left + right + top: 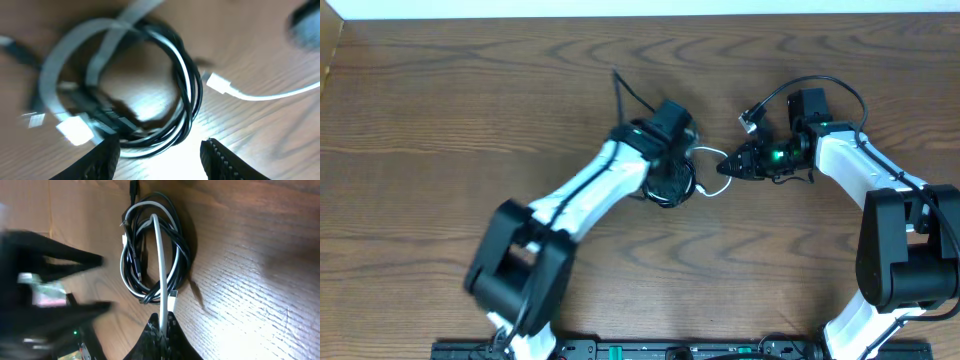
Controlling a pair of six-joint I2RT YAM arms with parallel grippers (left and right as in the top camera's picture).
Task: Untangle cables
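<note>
Your right fingers (169, 336) are clenched on the white cable (159, 255), which runs straight out from between them and across the coil. Your left fingers (107, 158) are released, spread apart above the near edge of the same coil and gripping nothing. The black cable (183, 245) lies in several stacked loops on the wooden surface (260, 280), with the white cable's loops wound among them. In the left wrist view, a white plug (217, 83) lies just beside the coil's outer edge, its cord trailing away. From overhead, you see the bundle between both arms, partly hidden under the left arm (590, 185).
</note>
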